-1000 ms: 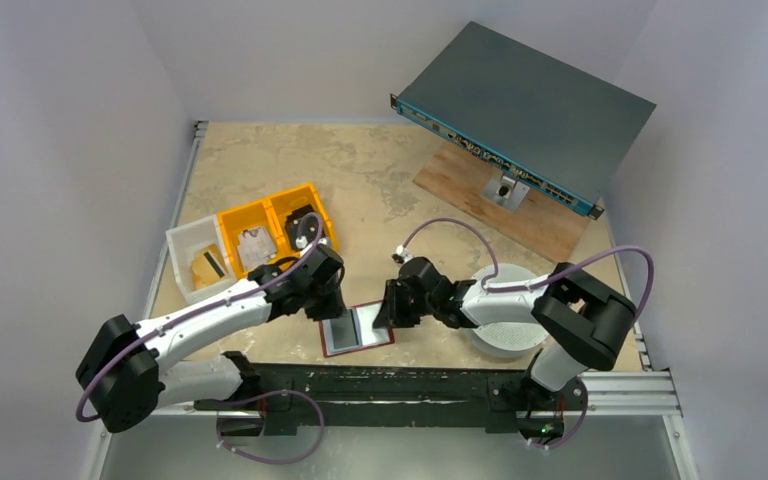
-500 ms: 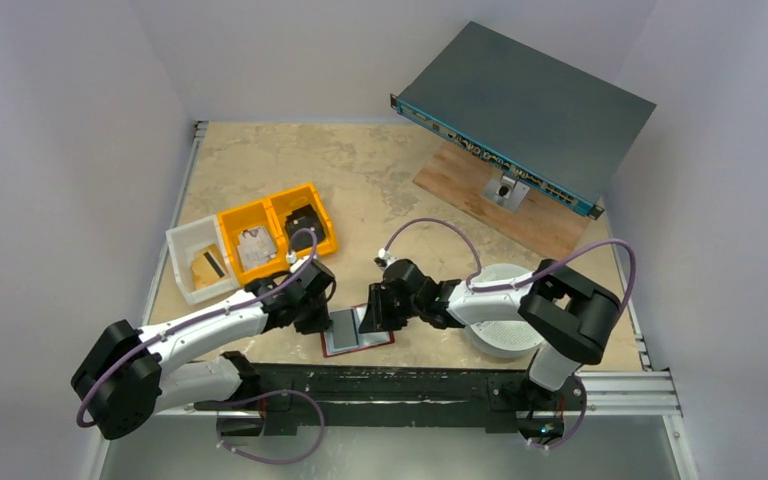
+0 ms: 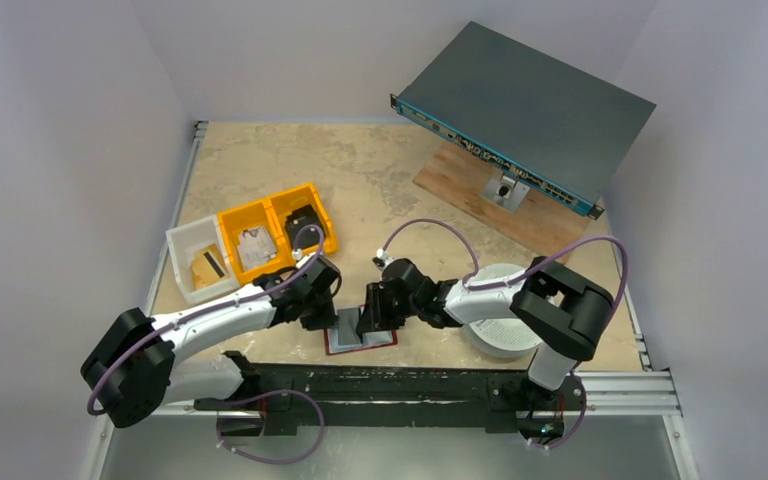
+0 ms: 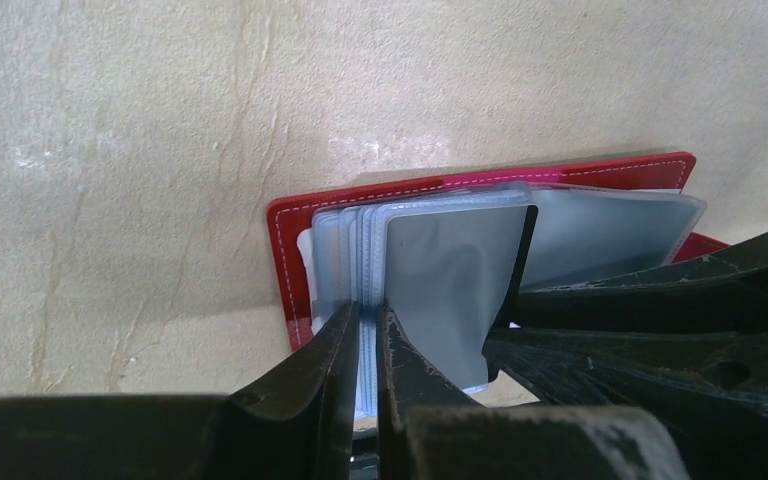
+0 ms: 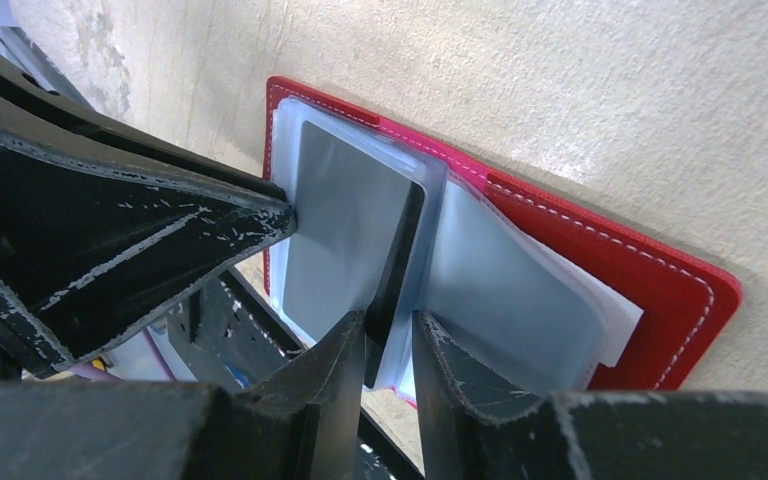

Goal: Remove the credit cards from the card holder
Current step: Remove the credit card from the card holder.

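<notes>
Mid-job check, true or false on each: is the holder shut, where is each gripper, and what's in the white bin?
1. The holder is folded shut. False: it lies open.
2. The left gripper is clamped on the holder. True.
3. The right gripper is parked away from the holder. False: it is at the holder too.
4. A yellow card lies in the white bin. True.

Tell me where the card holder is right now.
Top view: the card holder lies open at the near edge of the table, slightly left of centre, with the left gripper and right gripper both on it.
</notes>
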Motion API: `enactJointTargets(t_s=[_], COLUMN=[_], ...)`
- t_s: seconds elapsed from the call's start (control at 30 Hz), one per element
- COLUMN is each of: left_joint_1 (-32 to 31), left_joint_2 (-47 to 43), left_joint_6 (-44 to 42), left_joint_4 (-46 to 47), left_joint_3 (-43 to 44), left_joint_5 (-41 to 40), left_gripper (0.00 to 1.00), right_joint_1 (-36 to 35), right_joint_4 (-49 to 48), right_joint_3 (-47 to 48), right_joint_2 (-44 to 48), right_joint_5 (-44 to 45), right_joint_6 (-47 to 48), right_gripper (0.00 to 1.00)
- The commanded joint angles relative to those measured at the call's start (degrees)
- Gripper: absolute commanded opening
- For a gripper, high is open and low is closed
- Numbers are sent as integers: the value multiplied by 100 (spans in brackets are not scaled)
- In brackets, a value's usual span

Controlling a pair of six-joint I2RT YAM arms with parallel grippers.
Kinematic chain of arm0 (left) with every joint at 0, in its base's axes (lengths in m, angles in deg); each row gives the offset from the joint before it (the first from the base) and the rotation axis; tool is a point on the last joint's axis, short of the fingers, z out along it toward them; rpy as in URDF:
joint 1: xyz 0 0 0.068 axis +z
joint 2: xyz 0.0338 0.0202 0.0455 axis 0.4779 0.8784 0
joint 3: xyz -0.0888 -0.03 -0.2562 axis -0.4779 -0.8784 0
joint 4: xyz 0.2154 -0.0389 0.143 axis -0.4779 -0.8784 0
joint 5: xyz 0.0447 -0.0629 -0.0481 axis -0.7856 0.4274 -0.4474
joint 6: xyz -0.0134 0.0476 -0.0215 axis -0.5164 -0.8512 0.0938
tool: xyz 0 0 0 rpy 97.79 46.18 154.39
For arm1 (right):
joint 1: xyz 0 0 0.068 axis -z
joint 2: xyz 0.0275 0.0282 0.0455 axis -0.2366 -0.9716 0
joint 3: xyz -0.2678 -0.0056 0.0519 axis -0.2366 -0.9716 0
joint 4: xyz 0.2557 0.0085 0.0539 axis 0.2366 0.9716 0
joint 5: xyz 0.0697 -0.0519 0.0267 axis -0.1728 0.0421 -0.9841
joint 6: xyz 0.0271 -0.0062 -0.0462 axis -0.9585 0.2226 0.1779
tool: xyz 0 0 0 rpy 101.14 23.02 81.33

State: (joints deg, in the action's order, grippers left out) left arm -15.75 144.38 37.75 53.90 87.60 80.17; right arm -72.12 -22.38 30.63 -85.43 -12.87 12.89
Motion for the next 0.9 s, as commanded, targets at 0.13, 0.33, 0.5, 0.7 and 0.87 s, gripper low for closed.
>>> enactJointTargets(t_s=[0.13, 0.33, 0.5, 0.7, 0.87], left_joint_1=[-180, -194, -196, -200, -165], left_joint_2=[490, 619, 759, 881, 948], left_joint_6=[194, 357, 581, 812, 1022], left_joint_4=[70, 170, 253, 60, -198], left_joint_3=[-140, -318, -442, -407, -451], left_joint_5=[-5, 41, 119, 67, -73], left_gripper=[8, 8, 2, 0, 0], right_joint_1=[-2, 124, 302, 363, 441], right_joint_4=[-531, -1049, -1657, -1903, -1601], right_joint_3=[-18, -308, -674, -803, -874], right_joint_2=[-219, -212, -169, -166, -57], right_joint_5=[-286, -478, -716, -783, -579], right_joint_6=[-163, -392, -635, -766, -726], right_gripper=[27, 27, 18, 3, 1])
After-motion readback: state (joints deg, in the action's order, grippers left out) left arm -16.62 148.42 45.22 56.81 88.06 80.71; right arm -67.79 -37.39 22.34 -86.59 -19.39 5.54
